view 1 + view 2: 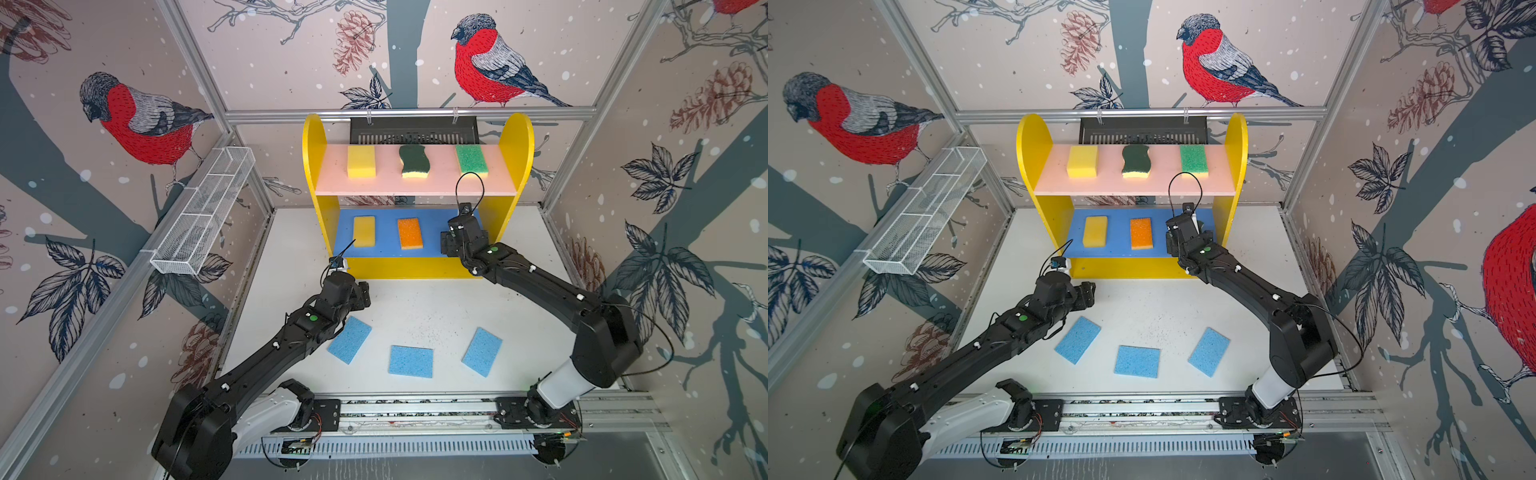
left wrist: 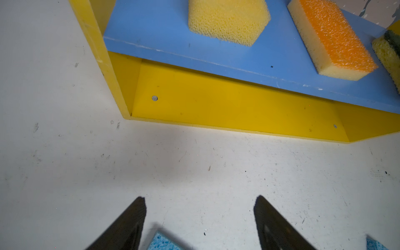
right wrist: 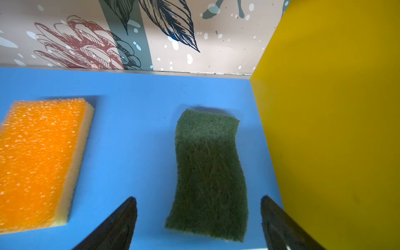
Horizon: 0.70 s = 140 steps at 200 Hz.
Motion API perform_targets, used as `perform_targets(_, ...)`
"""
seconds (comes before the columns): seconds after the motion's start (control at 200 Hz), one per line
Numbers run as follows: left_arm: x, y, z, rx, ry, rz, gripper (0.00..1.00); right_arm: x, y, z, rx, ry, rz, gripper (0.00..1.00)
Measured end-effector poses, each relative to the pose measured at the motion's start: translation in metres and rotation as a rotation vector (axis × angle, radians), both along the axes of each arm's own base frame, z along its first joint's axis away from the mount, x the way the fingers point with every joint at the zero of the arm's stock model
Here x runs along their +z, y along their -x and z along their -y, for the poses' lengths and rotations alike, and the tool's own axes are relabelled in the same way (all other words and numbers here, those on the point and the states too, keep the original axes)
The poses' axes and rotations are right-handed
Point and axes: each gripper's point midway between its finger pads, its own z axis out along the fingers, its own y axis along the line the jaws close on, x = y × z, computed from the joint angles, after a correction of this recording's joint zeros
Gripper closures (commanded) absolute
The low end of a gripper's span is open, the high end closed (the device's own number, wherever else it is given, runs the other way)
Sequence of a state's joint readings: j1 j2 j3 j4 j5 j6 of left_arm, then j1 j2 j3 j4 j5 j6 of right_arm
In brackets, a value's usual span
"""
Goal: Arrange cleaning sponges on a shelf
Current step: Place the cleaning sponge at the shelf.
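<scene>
Right pincer (image 3: 199, 199), jaws apart astride the wavy dark-green sponge (image 3: 210, 173) at the right end of the blue board (image 3: 134, 129), could snag its scouring top backing out and drag it off.

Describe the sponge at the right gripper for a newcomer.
Find the yellow shelf at the back, then its blue board. The wavy sponge lies at that board's right end, past the orange sponge. Alone on that board, it has a dark green top.

white table (image 1: 415, 307) bears the shelf (image 1: 312, 166) and three light-blue sponges (image 1: 411, 361).
</scene>
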<state>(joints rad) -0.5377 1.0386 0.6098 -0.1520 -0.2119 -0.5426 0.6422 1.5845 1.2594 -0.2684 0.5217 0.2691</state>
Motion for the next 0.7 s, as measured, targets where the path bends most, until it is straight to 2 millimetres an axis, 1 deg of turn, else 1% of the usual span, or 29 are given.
perform_targets(0.205,-0.003,0.006,-0.005,0.011,-0.021,-0.037,0.2,0.009,0.016,-0.005,0.028,-0.027,0.014,0.1)
perform_targets(0.31,-0.003,0.008,-0.01,0.029,-0.044,-0.057,0.2,0.016,0.027,-0.004,0.042,-0.054,0.023,0.1)
perform_targets(0.505,-0.019,0.022,-0.023,0.078,-0.075,-0.143,0.21,0.021,0.048,0.004,0.067,-0.109,0.026,0.09)
perform_targets(0.7,-0.044,0.039,-0.035,0.122,-0.094,-0.228,0.23,0.012,0.073,0.017,0.083,-0.152,0.011,0.08)
